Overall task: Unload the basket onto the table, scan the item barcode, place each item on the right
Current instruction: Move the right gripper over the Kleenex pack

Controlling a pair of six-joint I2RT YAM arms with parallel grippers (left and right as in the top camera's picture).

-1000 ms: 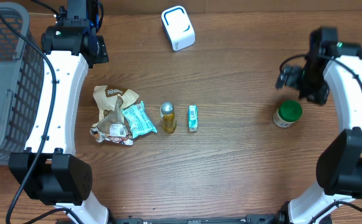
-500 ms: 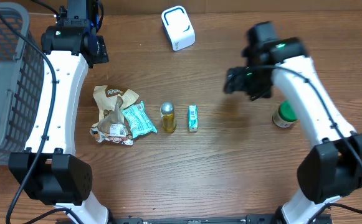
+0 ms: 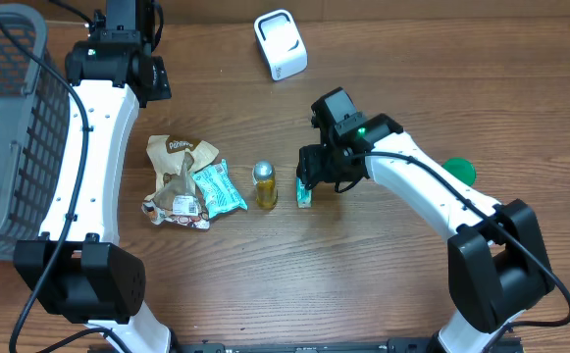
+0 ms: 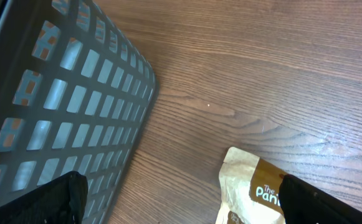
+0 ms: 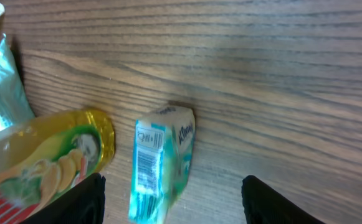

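The right hand (image 5: 179, 202) is low over the counter (image 3: 383, 284) w/ its two fingers (image 5: 84, 199) spread, one on each side of the small teal pack (image 5: 162, 162). There is a gap on both sides, so the pack is not pinched. The pack rests on the counter near the middle, and its barcode (image 5: 145, 155) shows on the face turned to the wrist camera; whether it lies flat or on its edge I cannot tell for sure. Just beside it, toward the left arm, stands a yellow bottle (image 3: 265, 185), close but apart. Next come a teal wrapper (image 3: 216, 186) and a crumpled brown bag (image 3: 175, 167), which touch each other. A green-lidded jar (image 3: 459, 170) is well apart on the other side, partly hidden behind the right arm. At the far edge of the counter stands a white unit (image 3: 281, 44), prob. the scanner. The left hand (image 4: 181, 208) hangs at the far left corner w/ its fingertips (image 4: 37, 199) wide apart and nothing btw. them, over bare wood btw. the grey basket (image 4: 56, 93) and the brown bag.
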